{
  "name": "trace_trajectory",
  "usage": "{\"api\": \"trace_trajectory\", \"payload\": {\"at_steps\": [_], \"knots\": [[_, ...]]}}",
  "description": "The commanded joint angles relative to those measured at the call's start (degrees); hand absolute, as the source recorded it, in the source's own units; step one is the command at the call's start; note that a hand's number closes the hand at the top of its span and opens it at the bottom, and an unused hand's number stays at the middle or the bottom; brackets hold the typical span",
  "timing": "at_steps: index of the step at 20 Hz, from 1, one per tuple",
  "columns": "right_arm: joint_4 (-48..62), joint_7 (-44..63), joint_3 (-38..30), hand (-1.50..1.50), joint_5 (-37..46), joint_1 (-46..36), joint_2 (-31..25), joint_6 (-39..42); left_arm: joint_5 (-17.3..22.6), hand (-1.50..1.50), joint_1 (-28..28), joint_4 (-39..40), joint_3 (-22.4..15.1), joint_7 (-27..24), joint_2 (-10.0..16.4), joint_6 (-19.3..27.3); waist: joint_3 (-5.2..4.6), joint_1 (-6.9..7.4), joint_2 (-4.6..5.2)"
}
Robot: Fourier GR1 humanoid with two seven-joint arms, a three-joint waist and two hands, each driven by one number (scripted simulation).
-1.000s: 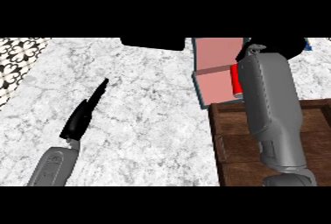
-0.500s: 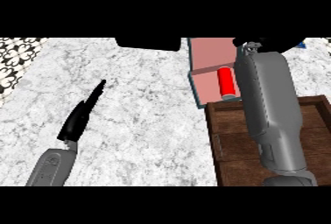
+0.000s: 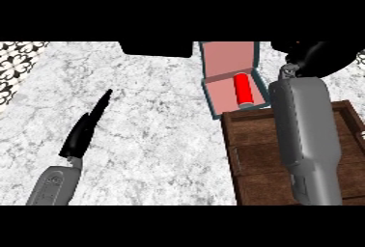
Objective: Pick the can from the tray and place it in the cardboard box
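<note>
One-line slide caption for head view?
Red can lies in the cardboard box beyond the tray; right hand beside the box, left hand open over the counter.

Left hand (image 3: 84,130) has loads of room: bare marble counter (image 3: 157,120) on every side of it, nothing near its straight fingers. Further ahead and off to its right a black shape (image 3: 157,48) juts in at the far edge, can't tell what it is. The right hand (image 3: 314,55) is way more hemmed in. Just to its left sits the cardboard box (image 3: 221,91) with raised walls, and the can (image 3: 245,90) lying inside leaves only a free strip of floor on each side, the wider one away from the hand. Behind the hand, the right forearm (image 3: 306,140) lies over the tray (image 3: 257,159), covering its right part; the tray's left part is bare, with its rim right up against the box.
</note>
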Motion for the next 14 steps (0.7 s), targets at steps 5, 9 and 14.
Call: {"api": "trace_trajectory", "payload": {"at_steps": [5, 9, 14], "knots": [[-9.5, 13.5, 7.4, -1.50, 3.8, 11.7, 0.2, -17.4, 0.7, 0.00, 2.5, -1.1, 1.1, 0.1, 0.3, 0.4, -0.04, -1.84, -0.89], [-14.5, 15.8, 10.6, -1.50, 7.2, 19.6, 0.2, -19.9, 1.4, 0.00, 2.0, 0.1, 2.4, -0.6, 1.5, -0.4, -0.05, -2.85, -0.80], [-21.0, 19.0, 14.7, -1.50, 10.7, 27.6, 0.2, -21.9, 1.4, 0.00, 2.8, 0.0, 2.6, -1.0, 1.9, -0.6, -0.02, -2.82, -0.73]]}}
